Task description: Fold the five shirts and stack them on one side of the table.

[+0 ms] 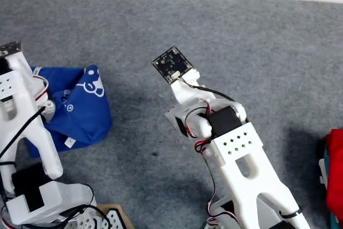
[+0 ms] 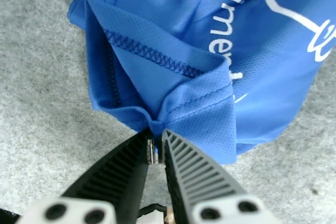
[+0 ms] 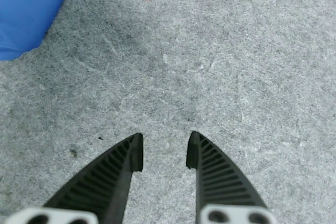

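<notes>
A crumpled blue shirt (image 1: 80,105) with white print lies on the grey carpeted table at the left. My left arm (image 1: 21,111) stands over its left side. In the left wrist view my left gripper (image 2: 157,141) is shut on a folded hem corner of the blue shirt (image 2: 210,51), right at the cloth's edge. My right arm (image 1: 236,143) reaches over the table's middle. Its gripper (image 3: 164,153) hangs open above bare carpet with nothing between the fingers, and a corner of the blue shirt (image 3: 26,9) lies farther off. A red shirt (image 1: 335,172) lies at the right edge.
Grey carpet (image 1: 241,41) covers the table, with open room across the back and middle. A tan board corner (image 1: 115,215) shows at the front beside the left arm's base. Something teal (image 1: 325,167) sits against the red shirt.
</notes>
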`<state>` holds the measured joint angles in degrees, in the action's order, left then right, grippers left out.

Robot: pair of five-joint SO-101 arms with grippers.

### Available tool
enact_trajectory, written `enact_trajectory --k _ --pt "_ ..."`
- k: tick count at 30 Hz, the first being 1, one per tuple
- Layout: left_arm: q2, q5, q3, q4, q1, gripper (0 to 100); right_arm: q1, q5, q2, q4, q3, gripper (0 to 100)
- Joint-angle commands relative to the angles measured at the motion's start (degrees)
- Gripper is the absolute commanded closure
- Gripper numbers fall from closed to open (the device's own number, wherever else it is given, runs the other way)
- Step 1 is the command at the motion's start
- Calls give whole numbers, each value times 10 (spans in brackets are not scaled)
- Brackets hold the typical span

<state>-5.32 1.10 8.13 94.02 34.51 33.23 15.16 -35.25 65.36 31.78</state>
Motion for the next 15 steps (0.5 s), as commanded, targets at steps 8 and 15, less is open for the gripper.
enact_trajectory --k 8,15 --pt "-24 -76 -16 1 69 923 7 -2 -17 -7 -1 851" --pt "-29 -76 14 -1 55 919 7 -2 -17 -7 -1 851"
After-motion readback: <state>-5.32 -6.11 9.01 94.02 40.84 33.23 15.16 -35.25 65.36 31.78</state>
